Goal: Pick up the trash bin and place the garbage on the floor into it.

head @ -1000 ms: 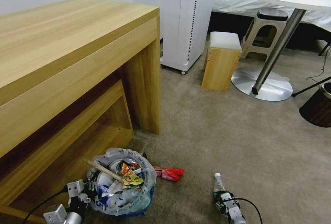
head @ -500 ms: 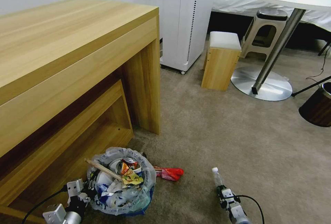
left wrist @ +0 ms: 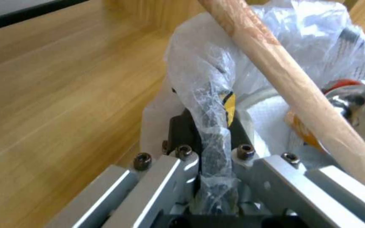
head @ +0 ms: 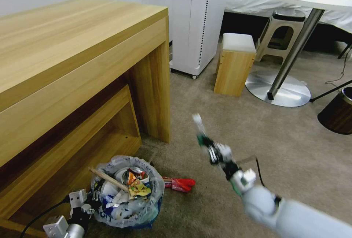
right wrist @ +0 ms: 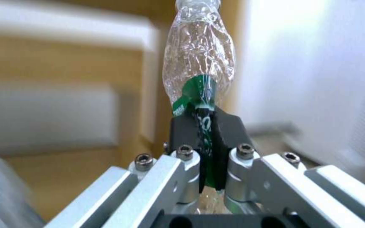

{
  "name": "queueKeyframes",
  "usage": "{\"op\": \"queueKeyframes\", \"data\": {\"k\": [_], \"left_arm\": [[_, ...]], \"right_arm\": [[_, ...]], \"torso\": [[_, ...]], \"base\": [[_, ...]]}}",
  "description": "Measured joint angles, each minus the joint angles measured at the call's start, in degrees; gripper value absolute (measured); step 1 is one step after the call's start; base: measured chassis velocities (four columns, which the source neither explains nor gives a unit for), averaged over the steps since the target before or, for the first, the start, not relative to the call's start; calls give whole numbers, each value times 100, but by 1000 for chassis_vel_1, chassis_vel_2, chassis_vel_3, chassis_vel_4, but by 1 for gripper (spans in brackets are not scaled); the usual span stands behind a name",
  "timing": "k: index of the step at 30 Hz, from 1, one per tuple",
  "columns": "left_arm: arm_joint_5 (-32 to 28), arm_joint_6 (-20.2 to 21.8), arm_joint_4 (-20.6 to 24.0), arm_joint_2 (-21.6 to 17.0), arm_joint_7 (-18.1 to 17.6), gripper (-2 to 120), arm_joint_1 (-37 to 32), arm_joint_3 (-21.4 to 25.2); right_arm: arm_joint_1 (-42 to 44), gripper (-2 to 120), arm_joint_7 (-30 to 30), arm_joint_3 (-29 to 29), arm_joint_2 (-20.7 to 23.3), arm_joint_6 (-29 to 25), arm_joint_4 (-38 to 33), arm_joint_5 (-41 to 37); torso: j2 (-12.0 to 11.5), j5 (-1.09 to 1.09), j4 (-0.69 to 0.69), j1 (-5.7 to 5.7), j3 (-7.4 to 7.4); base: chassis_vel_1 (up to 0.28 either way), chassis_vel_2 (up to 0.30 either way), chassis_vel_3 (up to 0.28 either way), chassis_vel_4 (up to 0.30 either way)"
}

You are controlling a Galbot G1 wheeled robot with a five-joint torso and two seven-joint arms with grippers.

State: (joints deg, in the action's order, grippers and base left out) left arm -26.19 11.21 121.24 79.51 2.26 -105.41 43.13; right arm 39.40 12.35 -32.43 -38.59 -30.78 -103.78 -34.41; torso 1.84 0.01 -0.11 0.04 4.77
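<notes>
The trash bin [head: 157, 205], blue with a translucent bag over its rim, stands on the beige floor [head: 293, 150] beside the desk. It holds garbage, among it a wooden stick [head: 108, 180] and a crushed can [head: 136, 174]. My left gripper [head: 93, 197] is shut on the bin's bag-covered rim [left wrist: 210, 126], with the stick [left wrist: 292, 82] close by. My right gripper [head: 212, 151] is raised above the carpet and shut on a clear plastic bottle [head: 198, 122] with a green label [right wrist: 199, 66]. A red wrapper [head: 179, 184] lies on the floor just right of the bin.
A large wooden desk [head: 73, 66] fills the left side, with its lower shelf behind the bin. Farther back stand a white appliance [head: 198, 22], a small wooden stool [head: 236, 64], a round table's metal base [head: 278, 91] and a dark brown bin [head: 337, 115].
My right gripper has risen from the floor with the plastic bottle, moving up and to the left. The left gripper and the bin have stayed put.
</notes>
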Motion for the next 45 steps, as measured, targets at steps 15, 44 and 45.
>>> {"op": "queueKeyframes", "data": {"k": [15, 44, 45], "left_arm": [[58, 86, 316, 99, -8, 2, -143, 2], [55, 64, 670, 171, 0, 2, -308, 105], [54, 58, 662, 171, 2, 2, -303, 105]], "right_arm": [[-1919, 3, -885, -2712, -294, -412, -201, -492], [-2854, 3, -367, -4367, -1479, -82, 693, -1056], [-2847, 3, -325, -4377, -1481, -71, 692, -1057]], "torso": [[0, -2, -2, 0, 0], [1, -1, -2, 0, 0], [1, -1, -3, 0, -1]], "base": [[0, 0, 0, 0], [0, 0, 0, 0], [0, 0, 0, 0]]}}
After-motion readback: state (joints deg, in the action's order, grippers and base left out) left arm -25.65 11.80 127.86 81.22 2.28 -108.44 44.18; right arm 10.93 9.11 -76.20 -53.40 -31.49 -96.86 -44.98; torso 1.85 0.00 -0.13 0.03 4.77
